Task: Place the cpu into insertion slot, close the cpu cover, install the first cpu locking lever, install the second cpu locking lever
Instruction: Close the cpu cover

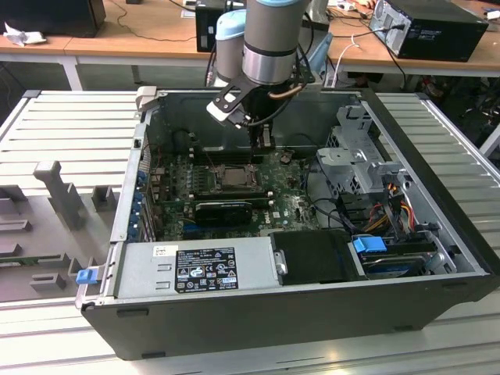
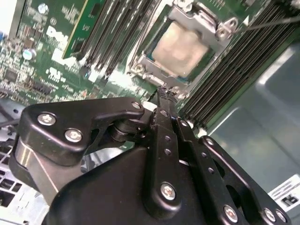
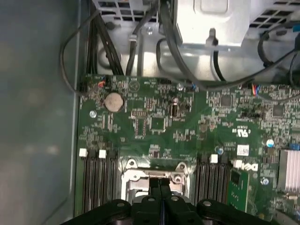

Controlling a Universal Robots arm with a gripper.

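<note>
In the exterior view the gripper (image 1: 263, 142) hangs low inside the open computer case (image 1: 437, 195), with the socket (image 1: 228, 176) just below its tips.

In the second wrist view its fingers (image 2: 164, 131) are pressed together with nothing visible between them. The tips are at the near edge of the cover (image 2: 152, 70), which lies over the chip (image 2: 180, 47) seated just beyond. A thin lever (image 2: 267, 22) stands farther off.

In the first wrist view the cover's edge (image 3: 152, 177) sits right at the tips. A slanted push could make them skid off that narrow rim and scrape the chip or the board (image 3: 154, 122).

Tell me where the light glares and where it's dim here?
Exterior view: the computer case is shaded inside, the table bright. Second wrist view: the cpu looks washed pale, the cpu cover glints. First wrist view: the metal cage glares.
</note>
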